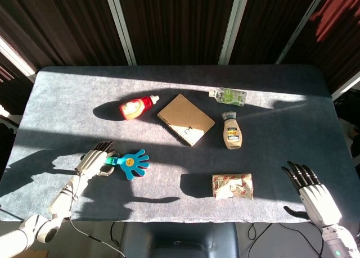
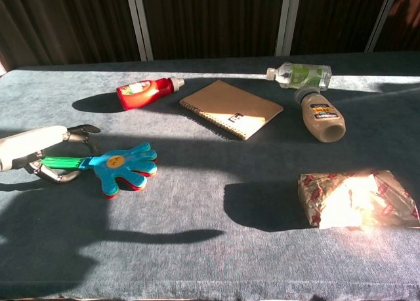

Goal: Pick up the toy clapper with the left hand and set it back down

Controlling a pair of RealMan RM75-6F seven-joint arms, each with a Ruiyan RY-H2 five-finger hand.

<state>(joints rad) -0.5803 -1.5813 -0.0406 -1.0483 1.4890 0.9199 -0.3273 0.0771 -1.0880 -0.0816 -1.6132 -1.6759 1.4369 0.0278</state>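
Observation:
The toy clapper (image 1: 130,163) (image 2: 121,166), a blue hand shape with a green handle, lies flat on the grey table (image 1: 62,100) at the front left. My left hand (image 1: 93,161) (image 2: 38,150) is at the handle's end. Its fingers (image 2: 82,130) arch over the far side and the thumb curls along the near side, with gaps still showing around the handle. The clapper rests on the cloth. My right hand (image 1: 312,193) lies open near the front right edge, away from everything; the chest view does not show it.
A red bottle (image 1: 135,107) (image 2: 144,92), a brown notebook (image 1: 185,119) (image 2: 231,109), a clear green-labelled bottle (image 1: 229,95) and a tan sauce bottle (image 1: 232,131) lie further back. A foil packet (image 1: 232,186) (image 2: 357,199) sits front right.

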